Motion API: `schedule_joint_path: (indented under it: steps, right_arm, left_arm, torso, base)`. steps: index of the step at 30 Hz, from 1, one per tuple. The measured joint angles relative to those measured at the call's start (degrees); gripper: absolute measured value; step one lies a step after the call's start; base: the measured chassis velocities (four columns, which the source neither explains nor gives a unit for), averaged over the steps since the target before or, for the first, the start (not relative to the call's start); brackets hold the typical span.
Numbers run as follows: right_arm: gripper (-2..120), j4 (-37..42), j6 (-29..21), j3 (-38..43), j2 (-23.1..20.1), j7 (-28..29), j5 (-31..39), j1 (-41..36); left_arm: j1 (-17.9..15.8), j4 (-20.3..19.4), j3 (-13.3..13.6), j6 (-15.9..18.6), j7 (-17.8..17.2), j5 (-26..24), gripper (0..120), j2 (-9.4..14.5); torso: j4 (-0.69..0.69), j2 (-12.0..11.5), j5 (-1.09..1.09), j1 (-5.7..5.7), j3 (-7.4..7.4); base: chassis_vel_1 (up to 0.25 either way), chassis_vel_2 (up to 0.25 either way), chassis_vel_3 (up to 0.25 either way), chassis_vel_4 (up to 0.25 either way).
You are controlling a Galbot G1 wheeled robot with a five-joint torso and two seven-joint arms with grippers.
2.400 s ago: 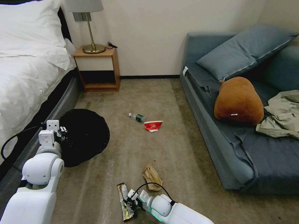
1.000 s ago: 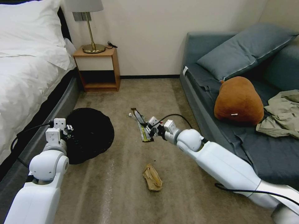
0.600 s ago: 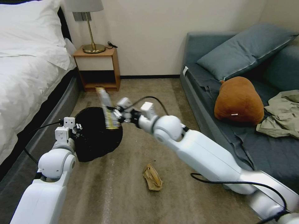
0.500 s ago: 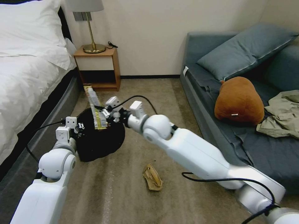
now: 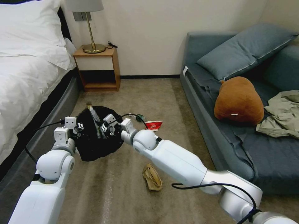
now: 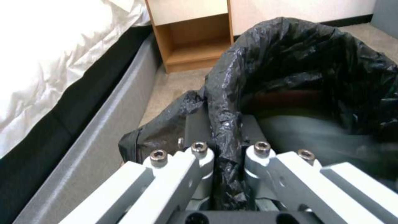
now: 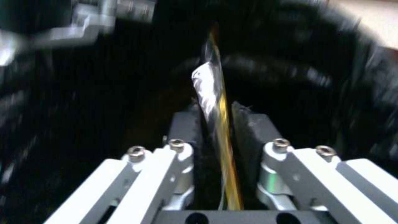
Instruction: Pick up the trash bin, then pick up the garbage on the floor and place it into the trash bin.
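We see the left claw (image 5: 78, 129) closed on the rim of the trash bin (image 5: 96, 146), its two fingers (image 6: 198, 124) pinching a fold of the crinkly black bag (image 6: 307, 62) between them, so that the bin hangs tilted just beside the bed (image 5: 28, 77), above the carpet (image 5: 124, 186), with its mouth turned toward the middle of the room. The right arm reaches across from the right, and the right claw (image 5: 104, 127) sits over the bin's opening, opening to let go of the long gold-brown snack wrapper (image 5: 94, 117); in the right wrist view we find the wrapper (image 7: 215, 93) standing edge-on between the dark pads (image 7: 248, 124), its far end pointing into the black of the bag. From the head view the wrapper's upper tip pokes up just past the far rim of the bin. On the carpet near the right arm's wrist lie the crushed red-and-white carton (image 5: 153, 125) and, just beside it toward the bin, the small clear bottle with a green label (image 5: 139, 117), partly hidden behind the arm's cable. The crumpled tan paper (image 5: 152, 177) lies closer to us, under the right forearm and well apart from the bin. Behind the bin stands a wooden nightstand (image 5: 98, 67) carrying a brass lamp (image 5: 92, 34), and to the right a blue sofa (image 5: 249, 146) holds a brown plush cushion (image 5: 238, 101).
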Motion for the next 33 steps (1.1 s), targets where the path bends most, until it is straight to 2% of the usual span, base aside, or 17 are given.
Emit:
schedule_joint_path:
  steps: [2, 6, 8, 12, 14, 15, 20, 23, 33]
  right_arm:
    - [33, 0.5, -0.1, 0.0, -0.4, 0.0, -0.4, -0.8]
    - [41, 1.2, -0.4, 0.2, -0.9, 0.2, -0.5, -1.1]
    - [54, 2.0, -0.9, 0.4, -1.6, 0.4, -0.8, -1.2]
    - [62, 2.6, -1.1, 0.5, -2.3, 0.4, -1.0, -1.4]
    - [76, 3.1, -1.2, 0.6, -2.9, 0.7, -1.1, -1.7]
    - [76, 3.1, -1.2, 0.6, -2.9, 0.7, -1.1, -1.7]
    - [96, 4.2, -2.2, 1.5, -3.8, 1.1, -1.1, -1.4]
    - [99, 4.8, -2.6, 2.3, -4.6, 1.1, -1.0, -0.9]
    - [100, 6.0, -2.8, 4.3, -8.8, 0.5, -0.7, -0.3]
  left_arm:
    - [0.0, 0.1, 0.1, 0.0, 0.0, 0.1, 4, -0.1]
    - [0.0, 0.3, 0.1, -0.2, 0.0, 0.2, 4, -0.2]
    - [0.0, 0.5, 0.0, -0.4, 0.0, 0.4, 4, -0.3]
    - [0.0, 0.7, -0.1, -0.6, 0.0, 0.4, 4, -0.3]
    - [0.1, 0.8, -0.3, -0.9, 0.0, 0.4, 4, -0.2]
    - [0.1, 0.8, -0.3, -0.9, 0.0, 0.4, 4, -0.2]
    - [0.5, 1.4, -0.9, -1.4, 0.2, 0.5, 4, 0.0]
    - [0.5, 1.7, -1.3, -1.6, 0.2, 0.3, 4, 0.0]
    - [0.5, 2.3, -2.2, -1.9, 0.5, -0.3, 4, 0.5]
  torso:
    - [0.00, 0.0, 0.00, 0.00, 0.00]
    - [0.00, 0.0, 0.00, 0.00, 0.00]
    - [0.00, 0.0, 0.00, 0.00, 0.00]
    - [0.00, 0.0, 0.00, 0.00, 0.00]
    - [0.00, 0.0, 0.01, 0.00, 0.00]
    - [0.00, 0.0, 0.01, 0.00, 0.00]
    - [0.01, 0.0, 0.01, 0.00, 0.00]
    - [0.01, 0.0, 0.01, 0.00, 0.00]
    - [0.00, 0.0, 0.01, 0.00, 0.00]
  base:
    - [0.000, 0.000, 0.000, 0.000]
    - [0.000, 0.000, 0.000, 0.000]
    - [0.000, 0.000, 0.000, 0.000]
    - [0.000, 0.000, 0.000, 0.000]
    - [0.000, 0.000, 0.000, 0.000]
    - [0.000, 0.000, 0.000, 0.000]
    - [0.000, 0.000, 0.000, 0.000]
    - [0.000, 0.000, 0.000, 0.000]
    - [0.000, 0.000, 0.000, 0.000]
